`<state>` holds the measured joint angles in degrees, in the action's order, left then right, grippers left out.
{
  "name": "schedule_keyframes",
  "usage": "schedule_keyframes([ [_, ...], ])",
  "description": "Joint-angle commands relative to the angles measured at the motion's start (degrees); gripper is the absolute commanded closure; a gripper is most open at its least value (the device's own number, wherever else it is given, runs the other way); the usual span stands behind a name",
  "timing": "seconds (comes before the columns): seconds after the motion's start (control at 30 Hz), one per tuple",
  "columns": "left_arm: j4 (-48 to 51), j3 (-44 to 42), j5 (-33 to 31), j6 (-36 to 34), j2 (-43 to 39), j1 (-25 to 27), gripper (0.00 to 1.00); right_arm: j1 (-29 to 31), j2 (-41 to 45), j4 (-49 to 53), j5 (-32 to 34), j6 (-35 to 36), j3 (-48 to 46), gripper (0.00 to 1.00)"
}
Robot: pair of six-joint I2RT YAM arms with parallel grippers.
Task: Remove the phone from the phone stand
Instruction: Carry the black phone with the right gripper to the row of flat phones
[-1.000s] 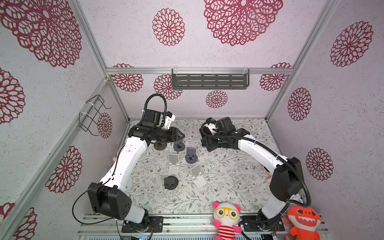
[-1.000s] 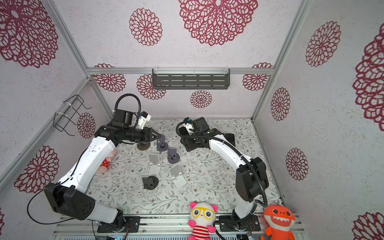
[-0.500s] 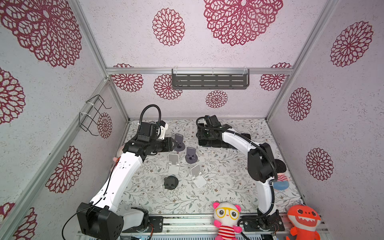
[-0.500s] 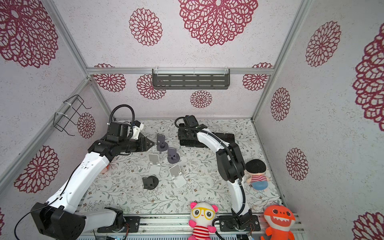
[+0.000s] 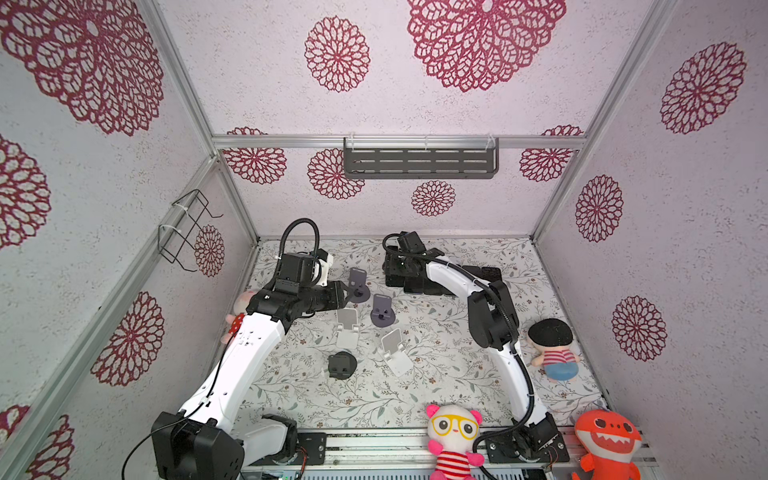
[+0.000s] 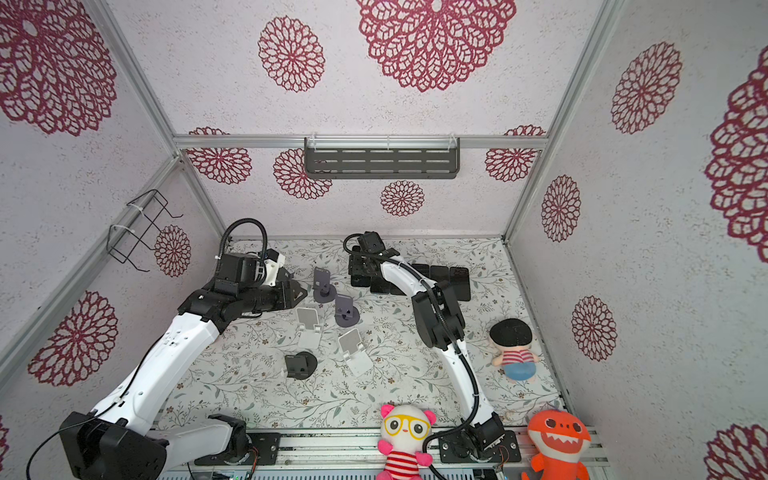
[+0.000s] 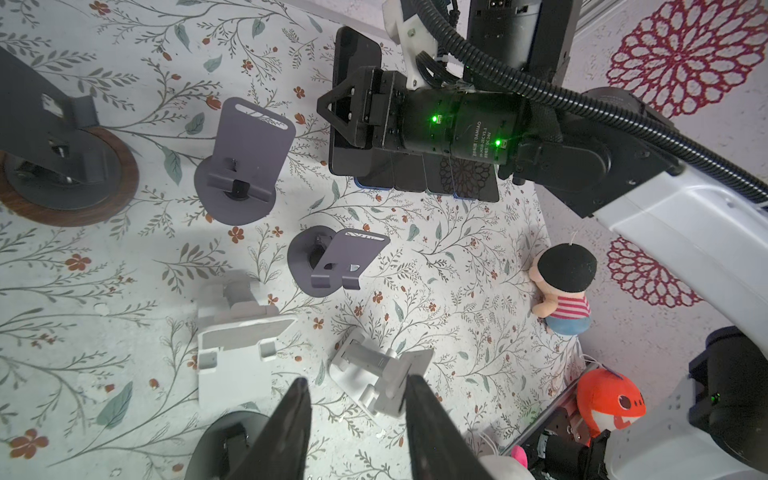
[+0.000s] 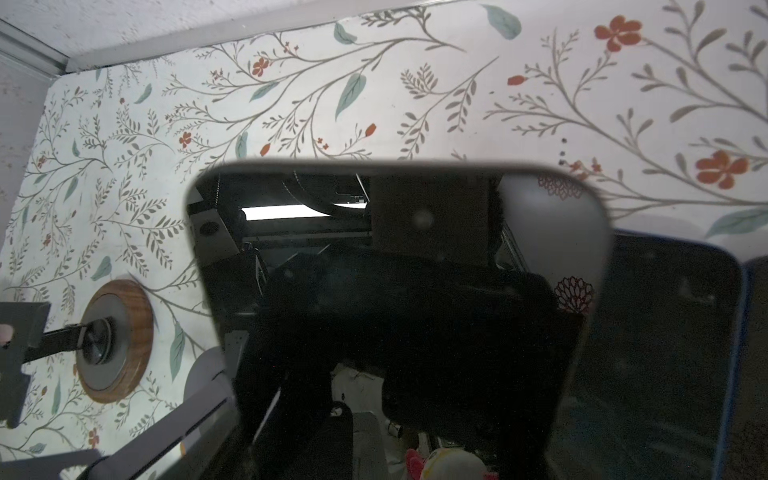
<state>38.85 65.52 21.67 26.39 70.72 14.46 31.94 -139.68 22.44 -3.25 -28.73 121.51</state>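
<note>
The right gripper sits low over the phone at the back of the desk.
The right arm curves to the desk's back edge. There the phone is at the left end of a row of phones and overlaps its blue-edged neighbour. Whether the jaws pinch it cannot be told. The left gripper hangs above the stands, its fingers partly spread with nothing between them. Two purple stands are near the row, two white stands are nearer the front, and a dark stand is in front of those.
</note>
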Motion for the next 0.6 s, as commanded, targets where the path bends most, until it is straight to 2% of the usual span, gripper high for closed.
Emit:
schedule_keyframes([
  [0.0, -2.39, -0.47, -0.58, 1.35, -1.36, -0.25, 0.59, 0.07, 0.57, -3.77, -0.39, -1.91, 2.78, 0.82],
  [0.27, -2.12, -0.57, -1.0, 1.31, -1.46, -0.23, 0.59, 0.03, -1.9, -6.69, -1.37, -2.53, 2.8, 0.76],
  [0.57, -2.18, -0.65, -1.28, 1.32, -1.82, -0.26, 0.59, -0.21, -3.54, -6.86, -1.37, -2.67, 3.16, 0.59],
])
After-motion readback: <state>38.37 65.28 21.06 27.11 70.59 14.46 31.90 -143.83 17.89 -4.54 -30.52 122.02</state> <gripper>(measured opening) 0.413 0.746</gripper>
